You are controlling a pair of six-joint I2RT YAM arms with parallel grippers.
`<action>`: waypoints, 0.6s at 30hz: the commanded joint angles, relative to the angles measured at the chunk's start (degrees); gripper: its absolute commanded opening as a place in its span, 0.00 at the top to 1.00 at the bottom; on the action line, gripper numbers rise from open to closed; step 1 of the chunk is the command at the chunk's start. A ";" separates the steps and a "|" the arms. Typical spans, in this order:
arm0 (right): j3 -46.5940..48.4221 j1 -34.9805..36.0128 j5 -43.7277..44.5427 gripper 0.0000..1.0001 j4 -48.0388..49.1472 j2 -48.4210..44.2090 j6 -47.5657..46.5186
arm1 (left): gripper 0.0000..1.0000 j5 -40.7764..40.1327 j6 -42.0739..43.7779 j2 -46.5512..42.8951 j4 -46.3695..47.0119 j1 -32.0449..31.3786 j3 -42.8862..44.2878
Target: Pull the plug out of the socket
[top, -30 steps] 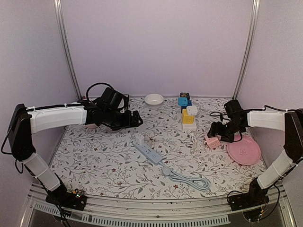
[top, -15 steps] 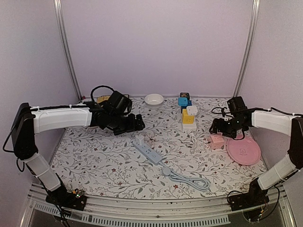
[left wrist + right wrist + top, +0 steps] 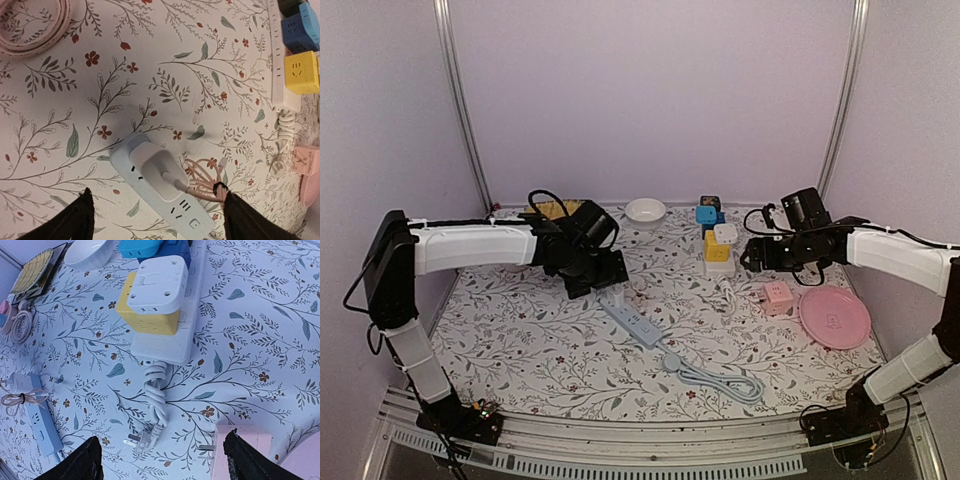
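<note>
Nearest on the worktop (image 3: 520, 350) lay the grey cable (image 3: 720, 378), running up to the power strip (image 3: 638, 327). The white plug (image 3: 160, 174) sat seated in the strip's far end, with a pink cord bundle (image 3: 200, 177) touching it. The left gripper (image 3: 157, 192) hovered just above the plug, jaws spread to either side, no contact. Step judged: approach, pre-grasp. Next move would need a drop, a pinch on the plug body and a straight pull; the strip might lift too. Farther right, the right gripper (image 3: 163, 436) hung with jaws spread and empty, near the yellow adapter (image 3: 150, 315).
</note>
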 commanded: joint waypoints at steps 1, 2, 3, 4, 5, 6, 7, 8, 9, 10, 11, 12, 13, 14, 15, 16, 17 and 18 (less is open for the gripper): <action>2.86 2.72 3.45 0.14 1.41 0.14 -1.60 | 0.15 -2.42 -4.09 4.84 -8.32 -0.66 8.63; 3.34 2.87 3.10 0.14 1.42 0.49 -1.43 | 0.17 -2.72 -4.97 6.40 -10.89 -0.63 10.79; 3.68 3.10 2.84 0.15 1.34 0.73 -1.21 | 0.18 -3.20 -5.90 8.46 -13.58 -0.78 13.80; 3.84 3.41 2.85 0.15 1.33 0.81 -1.19 | 0.20 -3.87 -6.89 9.83 -16.01 -0.90 15.79; 3.86 3.76 2.99 0.15 1.33 0.90 -1.33 | 0.22 -4.60 -8.08 11.02 -18.13 -1.08 17.31; 3.90 4.06 3.34 0.15 1.29 0.87 -1.72 | 0.24 -5.35 -9.31 12.43 -20.00 -1.36 18.73; 3.85 4.26 3.55 0.15 1.06 0.82 -1.88 | 0.24 -5.67 -10.48 14.17 -21.57 -1.60 19.84; 3.70 4.39 3.68 0.15 0.87 0.71 -1.97 | 0.25 -5.83 -11.57 15.24 -22.89 -1.86 20.79; 3.43 4.53 3.73 0.15 0.73 0.52 -1.98 | 0.25 -5.89 -12.47 15.97 -23.64 -2.30 21.56; 3.18 4.58 3.77 0.15 0.72 0.29 -1.94 | 0.26 -5.82 -13.20 16.65 -24.12 -2.63 22.13; 2.87 4.61 3.76 0.15 0.72 -0.02 -1.87 | 0.26 -5.71 -13.85 17.33 -24.42 -2.87 22.68; 2.65 4.60 3.75 0.15 0.67 -0.24 -1.82 | 0.26 -5.69 -14.55 18.08 -24.79 -3.29 23.17; 2.42 4.69 3.75 0.15 0.64 -0.34 -1.81 | 0.27 -5.68 -15.26 18.71 -25.24 -3.57 23.78; 2.20 4.69 3.71 0.15 0.59 -0.44 -1.86 | 0.28 -5.63 -15.92 19.34 -25.63 -3.77 24.37; 2.05 4.69 3.68 0.15 0.62 -0.42 -1.89 | 0.28 -5.41 -16.75 20.08 -26.13 -3.79 24.94; 1.90 4.74 3.57 0.15 0.63 -0.46 -2.02 | 0.29 -5.28 -17.13 20.63 -26.30 -3.85 25.29; 1.85 4.88 3.40 0.15 0.63 -0.44 -2.11 | 0.30 -5.17 -17.51 21.10 -26.27 -3.85 25.65; 1.77 4.93 3.11 0.15 0.63 -0.44 -2.22 | 0.31 -5.16 -17.93 21.39 -26.22 -3.87 25.84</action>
